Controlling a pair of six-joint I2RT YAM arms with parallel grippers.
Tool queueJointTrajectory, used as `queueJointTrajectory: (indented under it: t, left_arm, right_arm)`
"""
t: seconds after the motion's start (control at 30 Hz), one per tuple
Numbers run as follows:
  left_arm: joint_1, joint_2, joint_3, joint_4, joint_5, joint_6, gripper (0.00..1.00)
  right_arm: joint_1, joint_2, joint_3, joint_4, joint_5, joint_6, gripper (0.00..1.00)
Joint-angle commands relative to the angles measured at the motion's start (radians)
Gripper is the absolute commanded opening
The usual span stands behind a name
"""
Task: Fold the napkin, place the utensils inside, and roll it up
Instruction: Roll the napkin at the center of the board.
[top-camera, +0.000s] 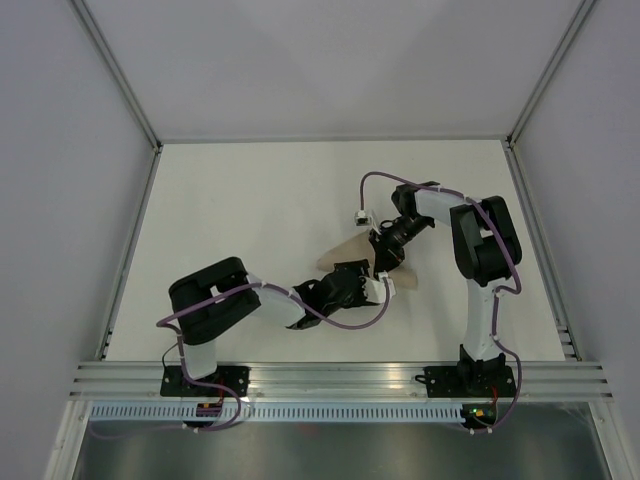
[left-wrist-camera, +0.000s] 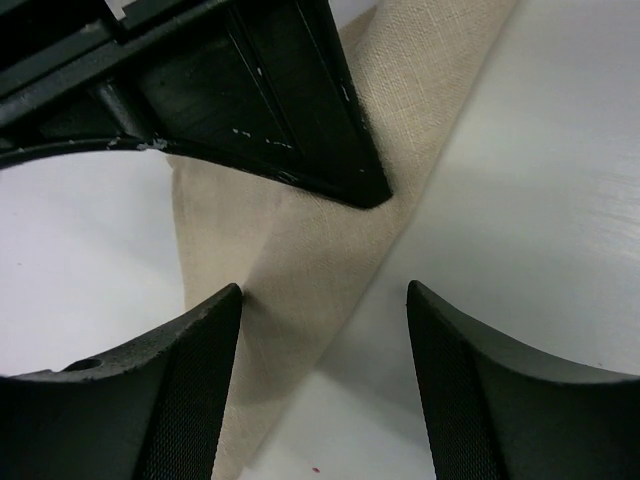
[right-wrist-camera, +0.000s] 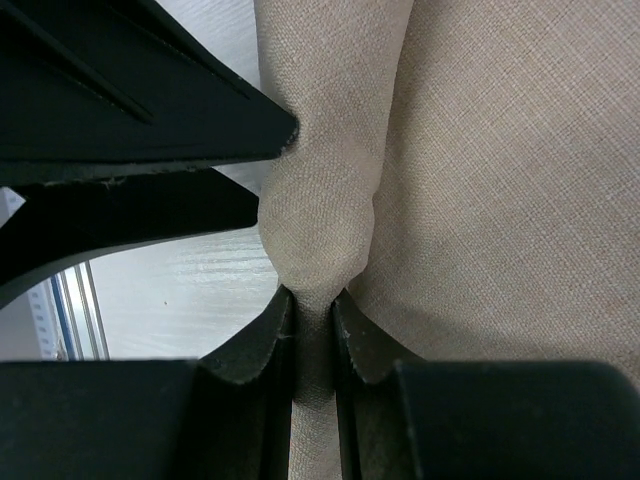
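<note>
White table (top-camera: 250, 220), right gripper (right-wrist-camera: 313, 305) pinching napkin (right-wrist-camera: 500, 200)

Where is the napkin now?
In the top view the napkin lies on the table, just right of centre, pinched by the right gripper, with the open left gripper over it.

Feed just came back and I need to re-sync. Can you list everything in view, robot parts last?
napkin: one, tan-beige, mid-table between the two grippers, partly bunched
utensils: none visible in any view
table: one, white, under everything
rail: one, silver, along the near edge at the arm bases
cables: purple, looped along both arms
left arm: one, black and white, reaching in from near left
right arm: one, black and white, reaching in from near right
left gripper: black, open, over the napkin
right gripper: black, shut on a pinched fold of the napkin
</note>
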Motion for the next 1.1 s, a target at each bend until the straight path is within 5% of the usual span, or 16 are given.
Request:
queueJointTrajectory:
  t: [0.0,0.5,0.67,0.83,1.0,1.07]
  left_arm:
    - [-0.010,0.036,0.045,0.077,-0.055,0.141,0.72]
    - [-0.015,0.126,0.160,-0.187,0.033,0.173,0.65]
    - [-0.007,0.149,0.196,-0.280,0.080,0.112,0.42]
    - [-0.004,0.166,0.227,-0.371,0.134,0.049,0.17]
    - [0.025,0.154,0.273,-0.464,0.238,-0.023,0.09]
    - [0.037,0.153,0.281,-0.484,0.278,-0.049,0.07]
  right_arm:
    - [-0.009,0.075,-0.025,0.023,0.167,-0.070,0.11]
    - [-0.014,0.116,0.041,-0.028,0.166,-0.066,0.15]
    - [-0.017,0.116,0.054,-0.033,0.164,-0.061,0.18]
    - [-0.029,0.093,0.061,-0.028,0.158,-0.059,0.32]
    - [-0.051,0.023,0.067,-0.040,0.121,-0.052,0.63]
    - [-0.058,-0.002,0.072,-0.048,0.114,-0.049,0.68]
